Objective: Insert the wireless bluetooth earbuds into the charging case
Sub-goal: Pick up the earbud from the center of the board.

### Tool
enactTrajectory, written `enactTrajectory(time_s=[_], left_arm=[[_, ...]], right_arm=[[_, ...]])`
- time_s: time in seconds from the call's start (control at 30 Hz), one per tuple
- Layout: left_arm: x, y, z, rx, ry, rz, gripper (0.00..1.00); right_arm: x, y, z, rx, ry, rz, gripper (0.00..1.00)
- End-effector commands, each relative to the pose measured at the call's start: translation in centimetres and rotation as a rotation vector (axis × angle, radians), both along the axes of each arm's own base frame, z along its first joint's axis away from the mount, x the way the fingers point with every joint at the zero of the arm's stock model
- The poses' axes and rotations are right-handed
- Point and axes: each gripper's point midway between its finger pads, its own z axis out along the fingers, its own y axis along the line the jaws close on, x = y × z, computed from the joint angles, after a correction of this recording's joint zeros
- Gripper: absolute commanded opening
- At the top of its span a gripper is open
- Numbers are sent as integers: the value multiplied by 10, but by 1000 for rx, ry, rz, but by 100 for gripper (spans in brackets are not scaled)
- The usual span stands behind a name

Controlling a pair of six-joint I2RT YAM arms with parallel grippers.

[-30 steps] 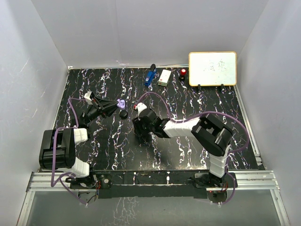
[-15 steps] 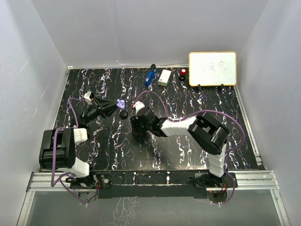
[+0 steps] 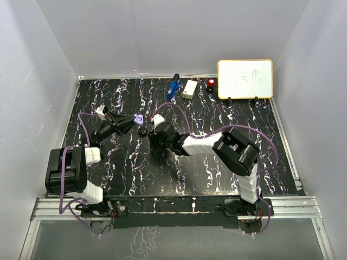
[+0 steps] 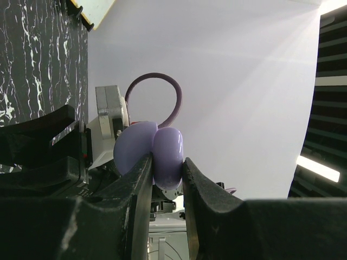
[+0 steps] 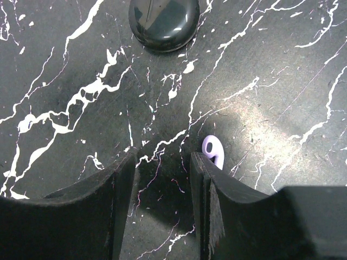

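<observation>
R gripper fingers apart, nothing btw them; tiny lavender plastic earbud lies on black marbled table just outside one finger, so I'd recentre over it before closing. L gripper clamps lavender rounded plastic charging case

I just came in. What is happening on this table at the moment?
The left gripper holds a lavender charging case clamped between its fingers, up off the table. The right gripper is open and low over the black marbled surface. A lavender earbud lies just outside one of its fingers, not between them, so it is not yet picked up. A black round puck lies farther ahead.
</observation>
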Motion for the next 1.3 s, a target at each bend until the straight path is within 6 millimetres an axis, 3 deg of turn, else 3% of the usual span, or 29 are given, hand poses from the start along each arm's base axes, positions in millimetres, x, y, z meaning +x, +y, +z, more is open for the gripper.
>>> enactTrajectory(time_s=[0.0,0.27,0.4,0.53,0.67,0.93,1.27], left_arm=[[-7,3,23,8,-146,-7,0],[-4,12,24,7,-147,8,0],[-4,15,23,8,-148,12,0],[-6,15,24,6,-151,14,0],[-8,16,27,6,-154,13,0],[-10,17,28,11,-156,12,0],[-11,19,28,13,-155,13,0]], right_arm=[[12,10,16,26,-47,-10,44],[14,4,76,101,-158,-13,44],[17,-3,96,89,-201,-20,45],[24,-9,90,6,-197,-33,46],[28,-16,72,-76,-168,-37,45],[33,-20,50,-143,-137,-25,42],[38,-16,37,-163,-118,-7,40]])
